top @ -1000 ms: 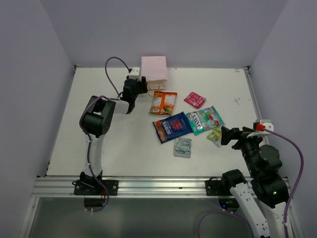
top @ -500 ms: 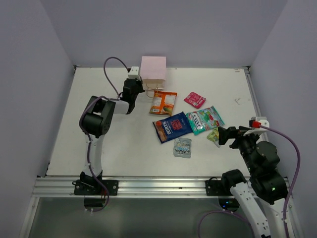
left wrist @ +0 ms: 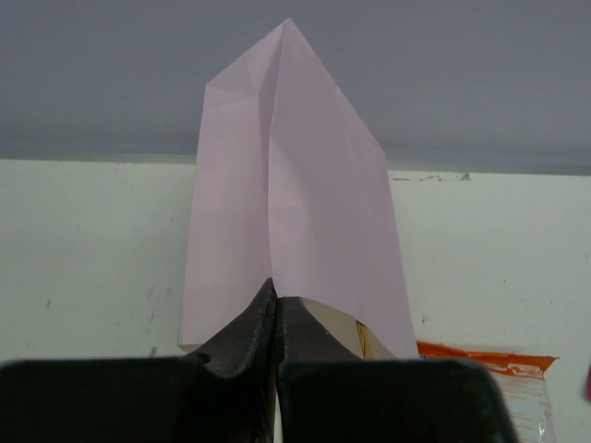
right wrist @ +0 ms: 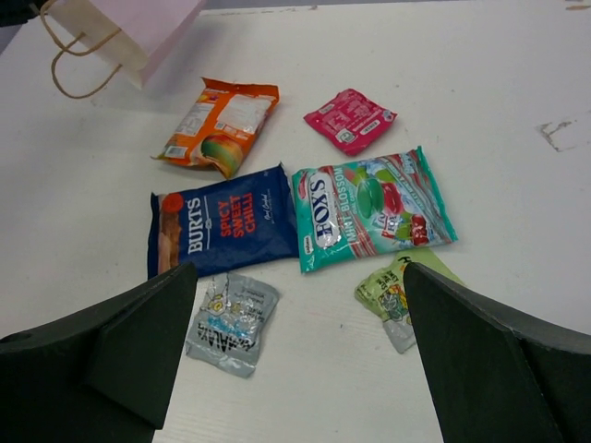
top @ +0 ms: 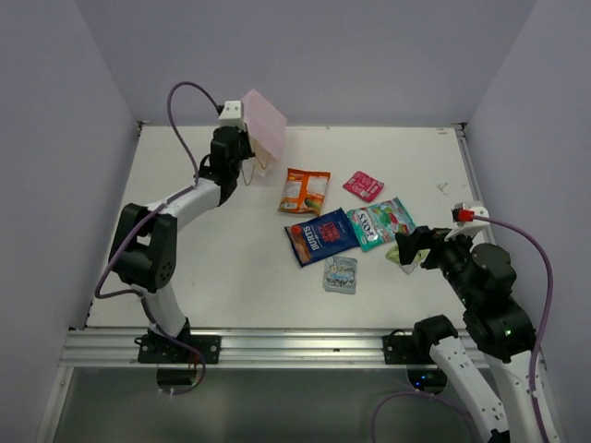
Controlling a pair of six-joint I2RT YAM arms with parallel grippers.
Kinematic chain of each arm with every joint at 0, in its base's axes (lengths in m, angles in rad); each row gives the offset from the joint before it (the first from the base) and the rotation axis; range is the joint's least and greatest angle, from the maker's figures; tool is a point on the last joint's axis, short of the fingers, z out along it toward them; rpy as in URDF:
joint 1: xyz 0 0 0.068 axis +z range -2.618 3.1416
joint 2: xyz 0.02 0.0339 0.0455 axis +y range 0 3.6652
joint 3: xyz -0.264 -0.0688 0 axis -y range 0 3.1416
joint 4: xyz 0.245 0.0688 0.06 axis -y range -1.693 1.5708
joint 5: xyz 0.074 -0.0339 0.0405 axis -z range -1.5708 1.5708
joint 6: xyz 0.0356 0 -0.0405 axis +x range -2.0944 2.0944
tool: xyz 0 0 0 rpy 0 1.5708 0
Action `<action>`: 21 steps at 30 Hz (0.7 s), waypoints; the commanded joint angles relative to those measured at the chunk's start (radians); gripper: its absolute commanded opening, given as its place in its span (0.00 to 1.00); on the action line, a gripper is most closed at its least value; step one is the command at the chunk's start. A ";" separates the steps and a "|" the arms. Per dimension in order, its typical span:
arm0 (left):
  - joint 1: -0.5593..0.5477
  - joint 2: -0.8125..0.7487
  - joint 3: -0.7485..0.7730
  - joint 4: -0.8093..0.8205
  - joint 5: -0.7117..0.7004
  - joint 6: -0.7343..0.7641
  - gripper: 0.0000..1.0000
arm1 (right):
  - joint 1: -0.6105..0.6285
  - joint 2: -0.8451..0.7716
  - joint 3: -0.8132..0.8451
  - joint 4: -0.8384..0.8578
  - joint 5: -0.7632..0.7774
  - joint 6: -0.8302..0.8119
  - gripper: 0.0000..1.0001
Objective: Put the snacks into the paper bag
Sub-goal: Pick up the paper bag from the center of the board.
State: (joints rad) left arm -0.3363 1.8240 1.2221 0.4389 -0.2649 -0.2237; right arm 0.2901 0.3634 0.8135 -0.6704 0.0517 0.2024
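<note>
My left gripper is shut on the rim of the pale pink paper bag, which hangs tilted above the table's far left. Its string handles dangle loose. Several snacks lie flat mid-table: orange, dark blue, teal-green, pink-red, yellow-green and silver-grey. My right gripper stands open high above the table, holding nothing.
The white table is walled by grey panels on three sides. An aluminium rail carrying both arm bases runs along the near edge. A small scuff marks the far right of the tabletop.
My left gripper shut on the paper bag, then lifted it off the table and swung it left, tilting it. My right arm crept left over the yellow-green packet, still open.
</note>
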 commanded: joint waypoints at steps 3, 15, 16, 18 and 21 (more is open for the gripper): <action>-0.003 -0.150 0.040 -0.325 -0.065 -0.046 0.00 | 0.004 0.077 0.113 0.020 -0.105 0.023 0.98; -0.001 -0.342 0.103 -0.830 0.010 -0.123 0.00 | 0.052 0.456 0.240 0.084 -0.346 0.029 0.99; -0.001 -0.351 0.102 -0.854 0.016 -0.124 0.00 | 0.076 0.471 0.239 0.104 -0.322 0.025 0.98; -0.001 -0.377 0.103 -0.920 0.036 -0.128 0.00 | 0.193 0.540 0.250 0.150 -0.216 0.016 0.98; -0.001 -0.402 0.117 -0.999 0.049 -0.126 0.00 | 0.389 0.650 0.274 0.222 -0.052 -0.018 0.99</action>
State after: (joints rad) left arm -0.3363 1.4681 1.2900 -0.4175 -0.2493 -0.3305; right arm 0.5529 0.9386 1.0283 -0.5709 -0.1390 0.2192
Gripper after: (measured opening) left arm 0.007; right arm 0.985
